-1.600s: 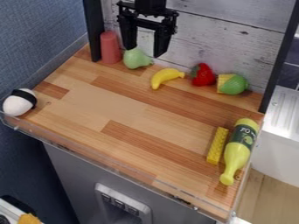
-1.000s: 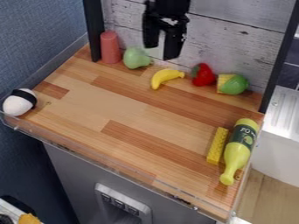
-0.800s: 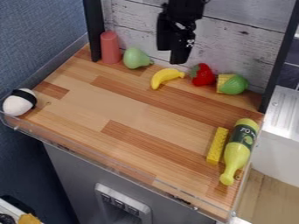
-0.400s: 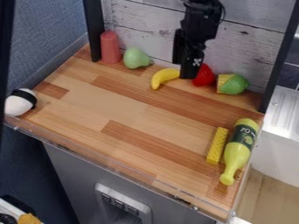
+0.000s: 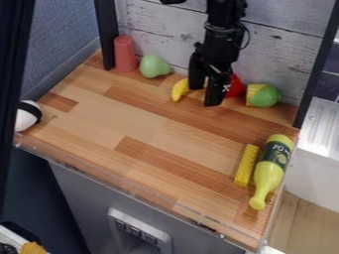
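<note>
- My black gripper (image 5: 204, 96) hangs at the far side of the wooden surface (image 5: 152, 119), a little right of its middle, with the arm above it coming in from the top edge.
- Its two fingers stand apart, open, and I see a bit of yellow in the gap between them.
- That yellow belongs to the banana (image 5: 179, 90), lying at the far side, its left end in plain sight and the rest partly behind the gripper; I can't tell from here whether they touch.
- Just to the right I get part of a red strawberry (image 5: 236, 87), half covered by the gripper, and then a green and yellow toy (image 5: 263, 95) near the far right corner.
- Left of the banana sits a green pear (image 5: 154, 66), and beside it, near the far left corner, a red cylinder (image 5: 125, 53) standing upright.
- On the near right, a yellow bottle (image 5: 269, 173) with a dark label lies on its side — neck toward me — with a slim yellow block (image 5: 246, 165) just left of it.
- Over at the left edge is a white ball (image 5: 27, 116) with a black band, partly hidden by a dark upright (image 5: 13, 74).
</note>
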Robot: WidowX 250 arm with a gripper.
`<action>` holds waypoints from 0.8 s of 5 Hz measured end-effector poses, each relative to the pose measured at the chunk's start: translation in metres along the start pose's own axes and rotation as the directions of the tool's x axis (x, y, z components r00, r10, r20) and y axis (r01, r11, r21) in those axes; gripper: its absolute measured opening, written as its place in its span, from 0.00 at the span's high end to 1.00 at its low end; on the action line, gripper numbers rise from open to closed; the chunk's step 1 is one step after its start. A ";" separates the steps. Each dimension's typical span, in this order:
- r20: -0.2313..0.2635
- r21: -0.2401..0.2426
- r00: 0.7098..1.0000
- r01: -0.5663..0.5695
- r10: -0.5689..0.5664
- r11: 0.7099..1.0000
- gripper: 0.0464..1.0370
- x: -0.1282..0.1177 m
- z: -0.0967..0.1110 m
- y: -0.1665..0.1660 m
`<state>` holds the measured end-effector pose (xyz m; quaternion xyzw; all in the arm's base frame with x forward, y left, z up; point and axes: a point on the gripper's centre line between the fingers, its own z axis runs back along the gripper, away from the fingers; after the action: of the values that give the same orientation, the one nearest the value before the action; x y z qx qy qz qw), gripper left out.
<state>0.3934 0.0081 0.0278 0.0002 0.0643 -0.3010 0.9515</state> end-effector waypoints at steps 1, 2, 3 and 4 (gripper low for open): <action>-0.007 -0.021 0.991 -0.134 0.134 0.991 0.04 -0.004 -0.012 0.006; -0.016 -0.023 0.987 -0.163 0.163 0.986 0.11 -0.006 -0.017 0.010; -0.010 -0.017 0.994 -0.113 0.113 0.993 0.40 -0.006 -0.018 0.013; -0.009 -0.003 1.000 0.007 -0.007 1.000 0.70 -0.006 -0.019 0.015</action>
<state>0.3944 0.0245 0.0095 0.0001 0.0692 -0.3041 0.9501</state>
